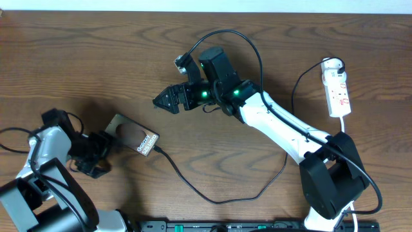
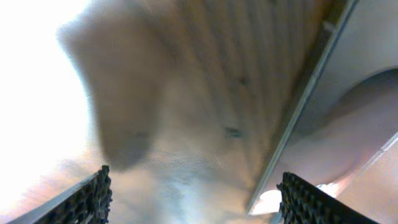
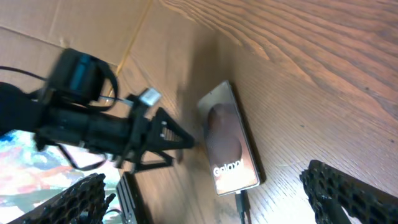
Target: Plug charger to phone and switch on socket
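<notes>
My right gripper (image 1: 166,100) hovers over the table (image 1: 77,64), jaws spread wide and empty. My left gripper (image 1: 105,147) sits low at the plain end of the phone (image 1: 133,135), jaws also wide, gripping nothing I can see. The charger (image 1: 193,187) meets the phone's lettered end. The socket (image 1: 337,90) lies well apart, far right.
</notes>
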